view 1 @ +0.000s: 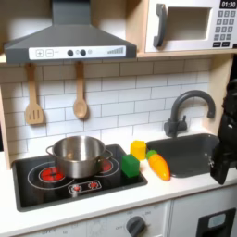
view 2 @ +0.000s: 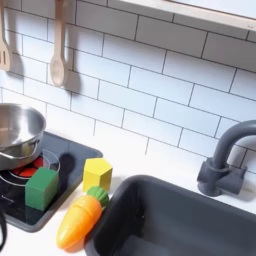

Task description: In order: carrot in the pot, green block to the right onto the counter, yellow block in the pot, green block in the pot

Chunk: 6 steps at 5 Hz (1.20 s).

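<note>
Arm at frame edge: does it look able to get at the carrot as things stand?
Probably yes. In both exterior views the carrot lies open on the counter beside the sink, nothing over it. The arm stands past the sink at the first exterior view's right. The green block sits close, so a tight approach.

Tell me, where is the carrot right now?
In both exterior views the carrot lies on the counter beside the sink, just in front of the yellow block.
</note>
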Each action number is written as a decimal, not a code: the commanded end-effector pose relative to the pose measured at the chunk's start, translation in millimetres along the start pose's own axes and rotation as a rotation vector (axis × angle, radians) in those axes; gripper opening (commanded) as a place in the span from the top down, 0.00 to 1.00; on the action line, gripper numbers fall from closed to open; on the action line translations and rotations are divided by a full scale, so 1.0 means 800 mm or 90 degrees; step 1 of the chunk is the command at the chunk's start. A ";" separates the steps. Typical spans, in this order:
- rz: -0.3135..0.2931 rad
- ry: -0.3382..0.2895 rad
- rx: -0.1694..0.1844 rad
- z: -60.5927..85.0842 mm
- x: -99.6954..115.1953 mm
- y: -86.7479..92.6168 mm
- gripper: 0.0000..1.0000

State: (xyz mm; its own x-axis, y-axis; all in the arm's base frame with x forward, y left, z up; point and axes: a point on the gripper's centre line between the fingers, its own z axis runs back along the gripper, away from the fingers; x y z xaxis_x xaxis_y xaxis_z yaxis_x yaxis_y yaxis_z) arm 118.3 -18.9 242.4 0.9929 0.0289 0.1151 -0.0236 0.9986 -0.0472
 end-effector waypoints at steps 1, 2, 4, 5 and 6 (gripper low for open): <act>-0.013 0.007 -0.020 -0.017 0.053 0.019 0.00; -0.041 0.008 -0.034 -0.032 0.086 0.019 0.00; -0.110 0.017 -0.056 -0.070 0.139 0.013 0.00; -0.109 0.031 -0.071 -0.092 0.155 0.021 0.00; -0.134 0.043 -0.068 -0.110 0.175 0.017 0.00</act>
State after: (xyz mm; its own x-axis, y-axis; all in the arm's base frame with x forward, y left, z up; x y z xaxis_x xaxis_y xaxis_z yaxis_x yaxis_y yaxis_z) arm 267.2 -3.6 171.1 0.9821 -0.1755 0.0687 0.1836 0.9731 -0.1389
